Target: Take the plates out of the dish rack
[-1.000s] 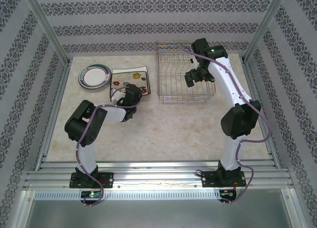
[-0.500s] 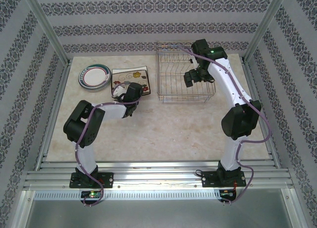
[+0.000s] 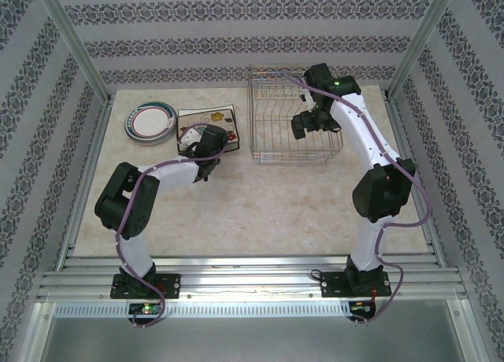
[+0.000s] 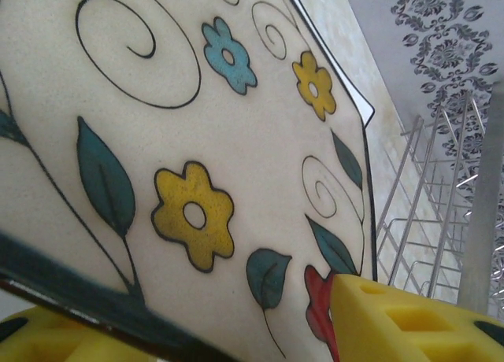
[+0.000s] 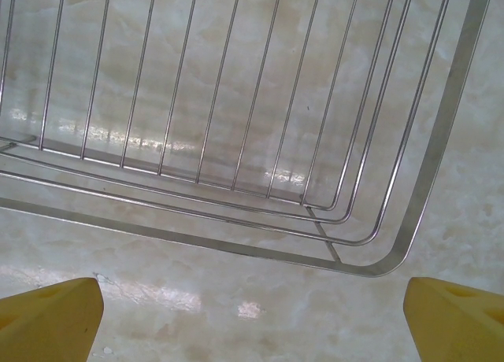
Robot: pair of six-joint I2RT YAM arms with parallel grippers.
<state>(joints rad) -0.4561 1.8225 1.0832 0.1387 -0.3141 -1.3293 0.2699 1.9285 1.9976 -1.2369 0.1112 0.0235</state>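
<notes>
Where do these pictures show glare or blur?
Right wrist view: white glare on the marble tabletop beneath the dish rack. Left wrist view: the flowered square plate is sharp, its nearest rim blurred. Top external view: a bright band washes out the near rail.

marbled table and what is laid on it

a pale, cream-marbled table (image 3: 260,205) is seen across the middle of the top view, framed by metal rails. three things are set along its far edge. a short stack of round plates (image 3: 148,121) with teal and red rims is placed at the upper left. just right of it a square plate (image 3: 216,122) with a dark rim and flower prints is laid flat. the wire dish rack (image 3: 287,118) is stood at upper centre.
</notes>
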